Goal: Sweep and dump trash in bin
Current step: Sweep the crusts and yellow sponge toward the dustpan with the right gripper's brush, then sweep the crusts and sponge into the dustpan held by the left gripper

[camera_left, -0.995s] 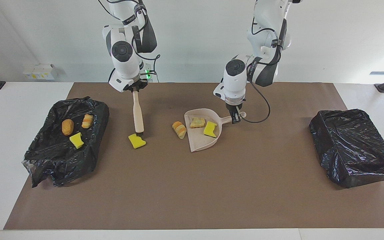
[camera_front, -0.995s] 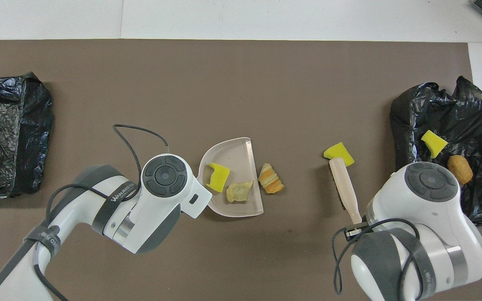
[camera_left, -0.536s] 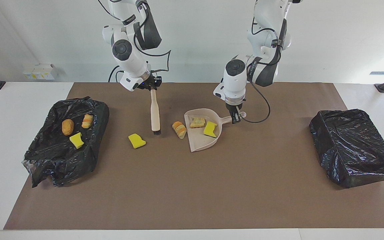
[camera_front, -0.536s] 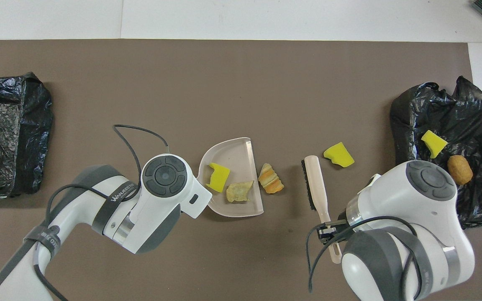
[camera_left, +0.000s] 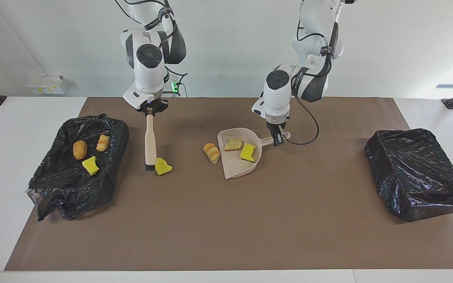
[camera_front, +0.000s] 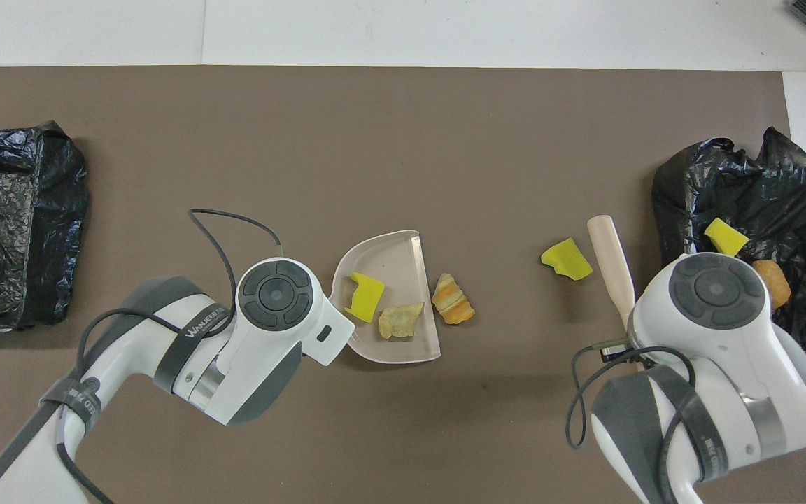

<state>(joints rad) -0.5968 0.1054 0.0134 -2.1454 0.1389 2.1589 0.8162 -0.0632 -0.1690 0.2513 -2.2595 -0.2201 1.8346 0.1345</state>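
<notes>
My right gripper (camera_left: 150, 110) is shut on the handle of the beige hand brush (camera_left: 150, 140). The brush's bristles are just above the mat beside a yellow sponge (camera_left: 162, 166), on the side toward the right arm's end; brush (camera_front: 611, 257) and sponge (camera_front: 567, 259) also show from overhead. My left gripper (camera_left: 277, 138) is shut on the handle of the beige dustpan (camera_left: 236, 168). The dustpan holds a yellow sponge (camera_left: 248, 152) and a green-and-yellow scrap (camera_left: 232, 144). An orange bread chunk (camera_left: 212, 152) lies at its open edge.
A black-bagged bin (camera_left: 65, 184) at the right arm's end holds two bread chunks (camera_left: 80, 149) and a yellow sponge (camera_left: 90, 165). A second black-bagged bin (camera_left: 419, 173) stands at the left arm's end. A brown mat (camera_left: 226, 220) covers the table.
My right gripper swung the brush off the loose sponge toward the dustpan, then back to the sponge's side that faces the right arm's bin. The sponge, dustpan and left arm stayed put.
</notes>
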